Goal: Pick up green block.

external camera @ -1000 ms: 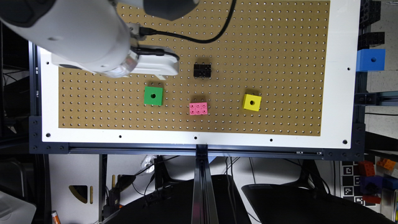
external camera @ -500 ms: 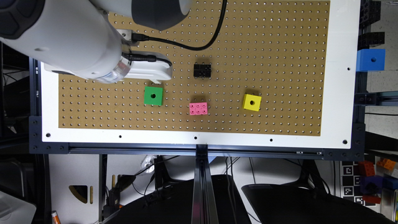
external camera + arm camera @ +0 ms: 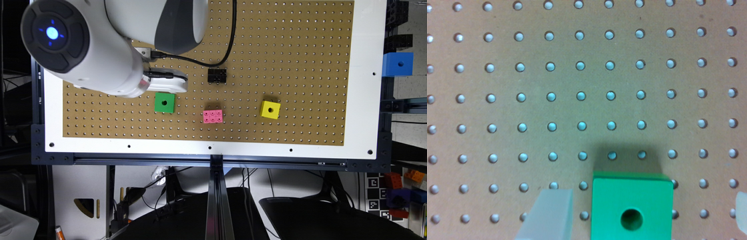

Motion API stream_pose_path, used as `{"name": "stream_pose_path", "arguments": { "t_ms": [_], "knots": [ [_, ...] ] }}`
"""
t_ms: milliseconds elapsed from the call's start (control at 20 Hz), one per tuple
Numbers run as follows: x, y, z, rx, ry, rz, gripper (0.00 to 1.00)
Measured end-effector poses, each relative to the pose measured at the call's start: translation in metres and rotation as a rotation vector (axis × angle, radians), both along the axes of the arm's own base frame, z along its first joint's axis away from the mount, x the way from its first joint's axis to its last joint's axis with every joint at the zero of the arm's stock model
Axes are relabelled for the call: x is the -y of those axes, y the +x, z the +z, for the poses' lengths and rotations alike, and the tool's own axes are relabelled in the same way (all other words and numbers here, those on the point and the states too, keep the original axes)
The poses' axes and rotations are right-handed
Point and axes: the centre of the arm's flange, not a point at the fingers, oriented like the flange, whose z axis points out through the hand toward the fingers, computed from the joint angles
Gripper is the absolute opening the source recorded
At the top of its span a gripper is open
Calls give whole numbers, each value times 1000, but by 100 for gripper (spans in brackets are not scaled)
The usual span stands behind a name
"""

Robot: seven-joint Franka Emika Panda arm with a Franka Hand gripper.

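The green block point(image 3: 164, 102), a bright green cube with a round dark hole in its top, sits on the brown pegboard point(image 3: 300, 50) left of centre. My gripper point(image 3: 166, 85) shows as a white part just beyond the block's far edge in the exterior view. In the wrist view the green block point(image 3: 632, 205) lies between my two translucent fingers point(image 3: 549, 215), nearer to that one than to the other, and touches neither. The gripper point(image 3: 644, 212) is open with the block still below it.
A pink studded brick point(image 3: 212, 116) lies to the exterior view's right of the green block, then a yellow holed cube point(image 3: 270, 109). A black brick point(image 3: 217, 75) sits farther back. A blue holed cube point(image 3: 397, 64) rests off the board at the right edge.
The arm has swung and the gripper has moved toward the board's near edge, lowering toward the green block. The blocks have not moved.
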Motion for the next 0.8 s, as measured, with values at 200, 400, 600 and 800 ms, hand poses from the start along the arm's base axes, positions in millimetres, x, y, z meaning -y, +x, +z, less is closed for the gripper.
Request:
{"name": "stream_pose_path", "arguments": {
  "t_ms": [200, 400, 600, 800],
  "knots": [
    [0, 2, -21, 1, 1, 0, 100],
    [0, 1, -36, -8, 4, 0, 100],
    [0, 1, -56, -2, 4, 0, 100],
    [-1, 9, -51, 14, 2, 4, 100]
  ]
}}
